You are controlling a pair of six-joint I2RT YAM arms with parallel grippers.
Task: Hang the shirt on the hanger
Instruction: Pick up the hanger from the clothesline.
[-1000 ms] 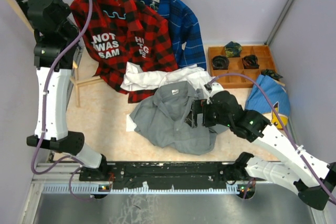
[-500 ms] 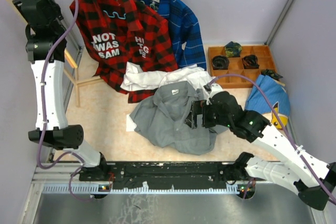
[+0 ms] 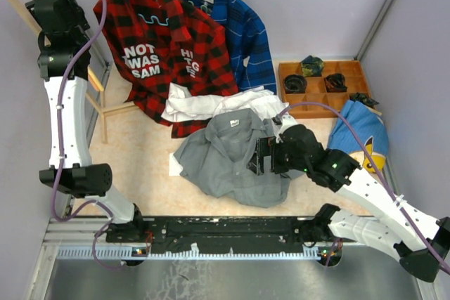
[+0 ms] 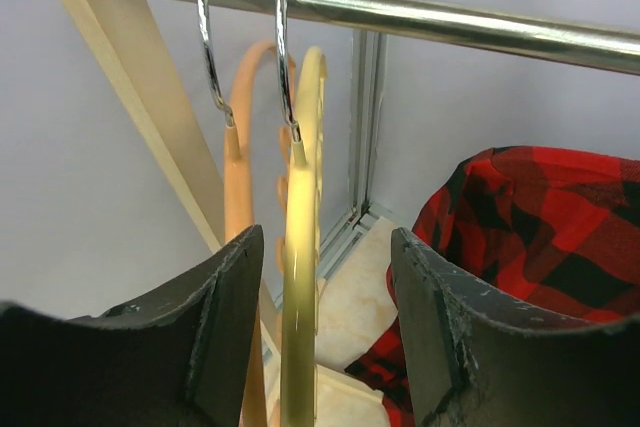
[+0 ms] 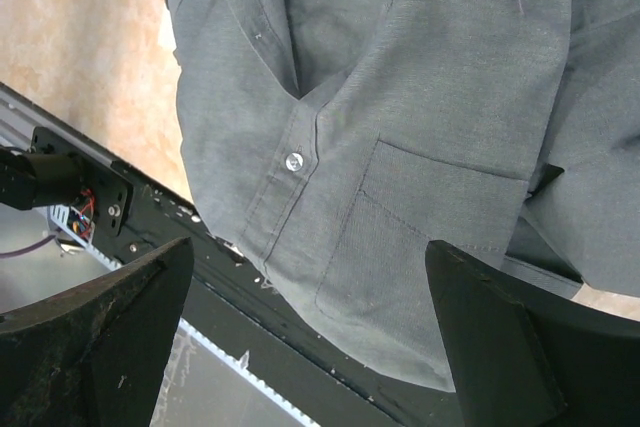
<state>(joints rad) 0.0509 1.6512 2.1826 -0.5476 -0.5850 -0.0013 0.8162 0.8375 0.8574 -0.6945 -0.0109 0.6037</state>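
The grey shirt (image 3: 228, 163) lay crumpled on the table (image 3: 133, 159); the pale hanger (image 4: 300, 277) hung on the far-left rail (image 4: 450, 27).
The grey shirt touched a white shirt (image 3: 200, 107) on its far side. The pale hanger hung beside an orange hanger (image 4: 235, 177), between the jaws of the left gripper (image 4: 325, 242), part open and gripping nothing. The right gripper (image 5: 307, 247) hovered over the chest pocket (image 5: 430, 227), jaws wide apart, empty.

left arm (image 3: 67, 117): white links, black joints | right arm (image 3: 369, 191): same white-and-black, small green light | cables (image 3: 315, 104): purple, one along each arm | fingers (image 4: 215, 337): matte black, scuffed, curved inner faces | bases (image 3: 130, 231): black, blocky
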